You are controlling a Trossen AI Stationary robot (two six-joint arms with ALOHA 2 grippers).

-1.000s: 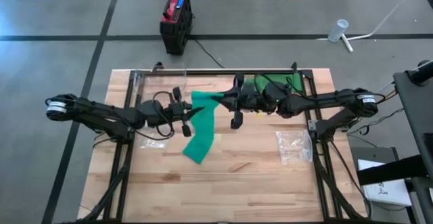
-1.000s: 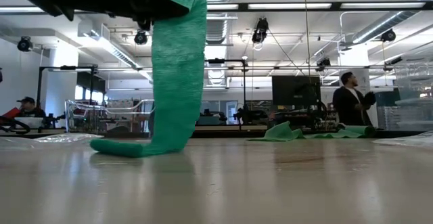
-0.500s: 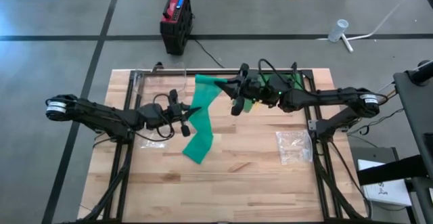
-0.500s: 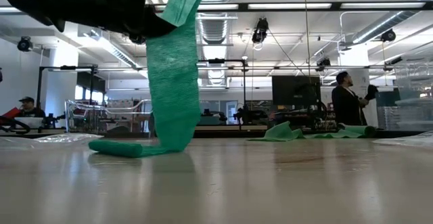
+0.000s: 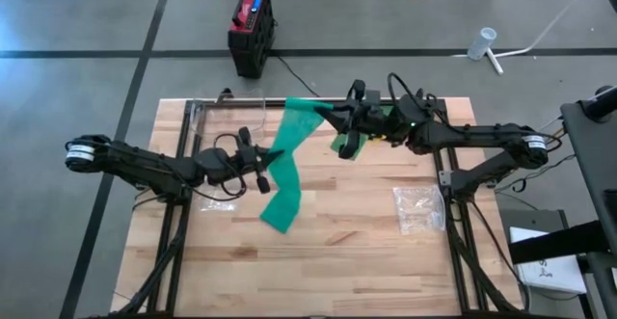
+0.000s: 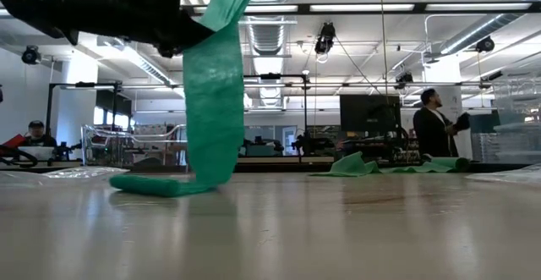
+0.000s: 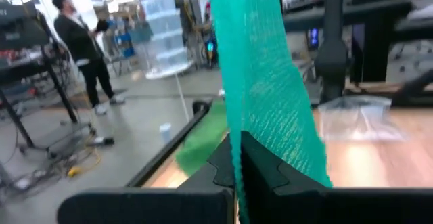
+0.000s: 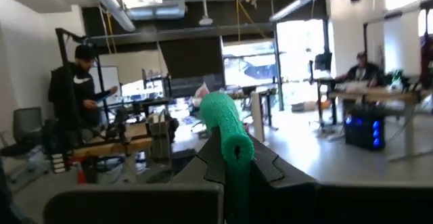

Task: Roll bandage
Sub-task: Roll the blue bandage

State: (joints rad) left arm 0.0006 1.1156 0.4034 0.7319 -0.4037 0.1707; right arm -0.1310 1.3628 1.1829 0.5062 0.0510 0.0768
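Both grippers pinch the green bandage [image 5: 285, 170], we see: our right gripper [image 5: 325, 110] clamps its upper end high over the table's [image 5: 337, 252] far edge, and our left gripper [image 5: 273, 165] nips the strip midway. It is a flat, loosely woven, stretchy mesh band, hanging twisted between them, its lower end folded on the pale wooden planks.

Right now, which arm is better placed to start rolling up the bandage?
Probably the right. The right gripper is shut on the bandage at its raised top end, already curled in the right wrist view. The left gripper pinches mid-strip, better for holding tension.
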